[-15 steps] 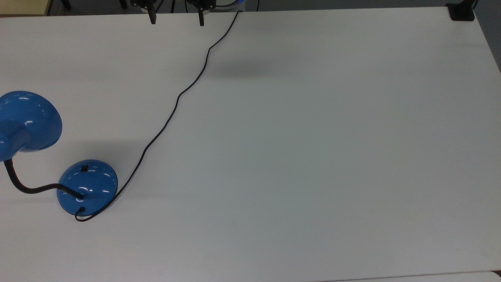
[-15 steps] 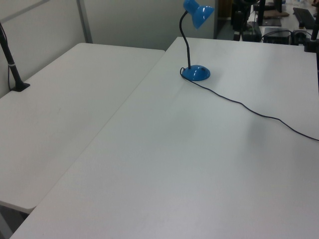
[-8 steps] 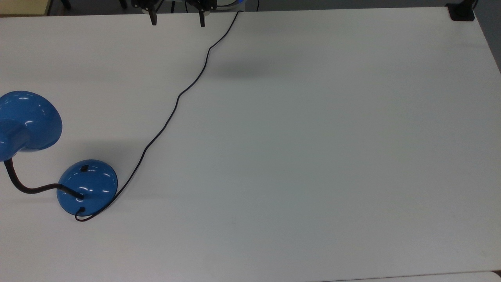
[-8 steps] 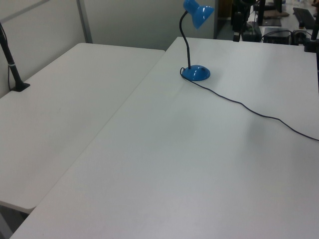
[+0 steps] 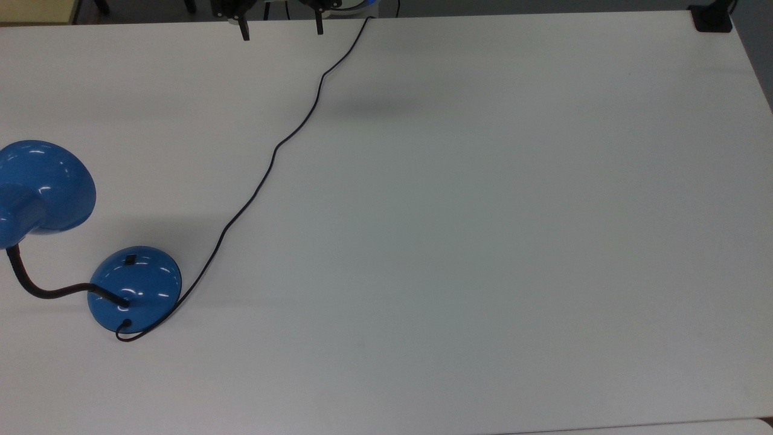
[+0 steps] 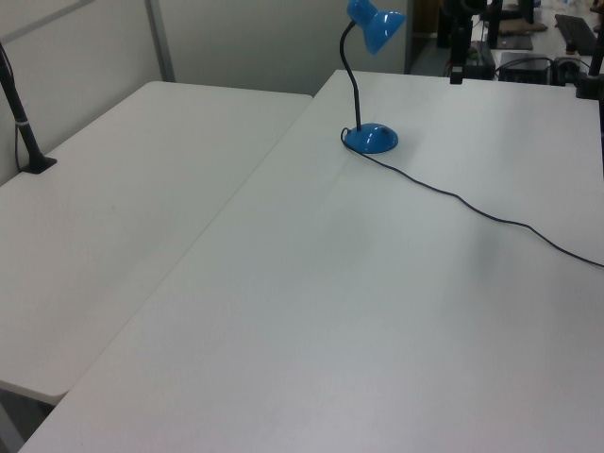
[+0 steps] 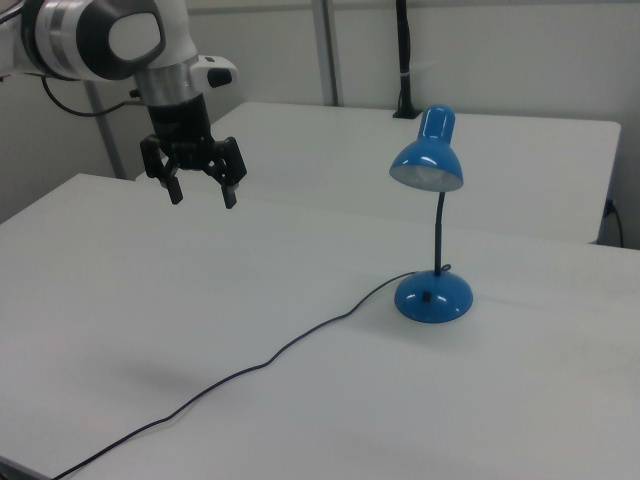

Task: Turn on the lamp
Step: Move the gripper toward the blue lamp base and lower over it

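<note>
Lamp upright near top view's left table edge, bulb unlit, switch on base untouched. Cord trailing toward far edge. Gripper high above table, well apart, fingers spread, empty. Approach and press remaining.

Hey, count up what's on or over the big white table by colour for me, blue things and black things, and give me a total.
Blue: 1, the lamp, counting shade and base together.
Black: at least 3, the cord trailing across the table, the open gripper hanging above it, and a stand foot on the table's corner.
Total: at least 4.
</note>
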Motion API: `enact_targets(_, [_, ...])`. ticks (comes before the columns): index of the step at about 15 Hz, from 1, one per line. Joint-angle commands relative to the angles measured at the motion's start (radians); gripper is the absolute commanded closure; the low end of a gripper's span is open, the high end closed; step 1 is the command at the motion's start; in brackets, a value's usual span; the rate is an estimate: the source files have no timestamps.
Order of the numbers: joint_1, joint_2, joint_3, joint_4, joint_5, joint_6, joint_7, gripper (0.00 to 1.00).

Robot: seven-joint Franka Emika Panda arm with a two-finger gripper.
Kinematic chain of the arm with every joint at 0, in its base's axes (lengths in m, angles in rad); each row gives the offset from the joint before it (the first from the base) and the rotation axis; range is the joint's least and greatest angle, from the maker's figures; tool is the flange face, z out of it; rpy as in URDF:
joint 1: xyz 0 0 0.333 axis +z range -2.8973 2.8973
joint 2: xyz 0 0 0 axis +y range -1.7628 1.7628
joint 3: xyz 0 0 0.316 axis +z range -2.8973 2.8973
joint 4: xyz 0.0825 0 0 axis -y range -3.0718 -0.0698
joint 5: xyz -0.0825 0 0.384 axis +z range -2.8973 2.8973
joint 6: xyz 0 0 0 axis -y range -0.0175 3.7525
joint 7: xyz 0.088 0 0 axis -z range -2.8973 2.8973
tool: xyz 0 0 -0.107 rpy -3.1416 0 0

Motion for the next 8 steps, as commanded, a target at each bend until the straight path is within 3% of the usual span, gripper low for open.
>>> enact_targets(1, [-0.003, 0.009, -0.009, 0.002, -0.077, -0.016, -0.049, 0.02])
enact_targets(5, [-0.021, 0.058, -0.088, -0.005, -0.082, 0.128, -0.038, 0.32])
enact_targets(8, [-0.046, 0.167, -0.133, -0.004, -0.079, 0.249, -0.005, 0.77])
